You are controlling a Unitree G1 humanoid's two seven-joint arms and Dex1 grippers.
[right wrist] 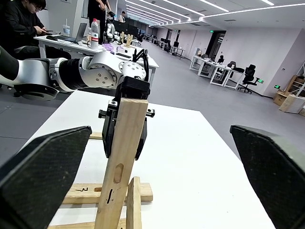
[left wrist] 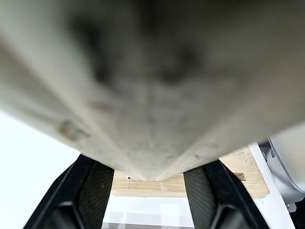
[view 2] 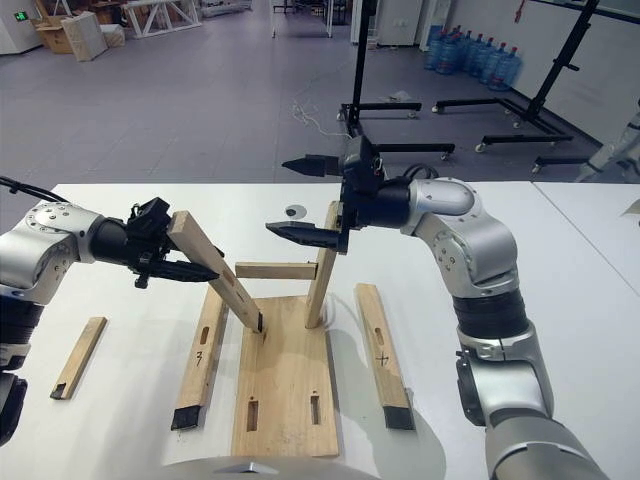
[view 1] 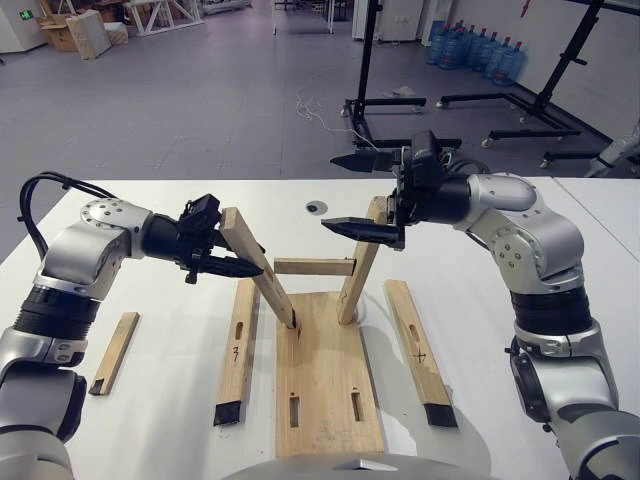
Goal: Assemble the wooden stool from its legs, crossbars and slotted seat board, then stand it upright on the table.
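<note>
On the white desk [view 1: 500, 250] lie one slotted seat board [view 1: 325, 390], four legs and two crossbars. Two legs stand tilted at the seat board's far end, their tops leaning apart: the left upright leg [view 1: 276, 296] and the right upright leg [view 1: 356, 280], with the joining crossbar [view 1: 313, 267] level between them. The left flat leg [view 1: 238, 350] lies just left of the seat board and the right flat leg [view 1: 418, 350] just right of it, both along its long sides. The loose crossbar [view 1: 114, 350] lies well to the left, well in from the desk's left edge. The left arm, elbow out, runs level inward, and the left pincer [view 1: 245, 267] clamps the left upright leg near its top. The right arm, likewise bent, points inward. The right pincer [view 1: 332, 192] gapes wide, its lower finger just beside the right upright leg's top; whether they touch cannot be told. Beyond the seat board, white desk runs to the far edge, carrying one round grommet [view 1: 317, 207]. The seat board's near end sits close to the desk's near edge.
</note>
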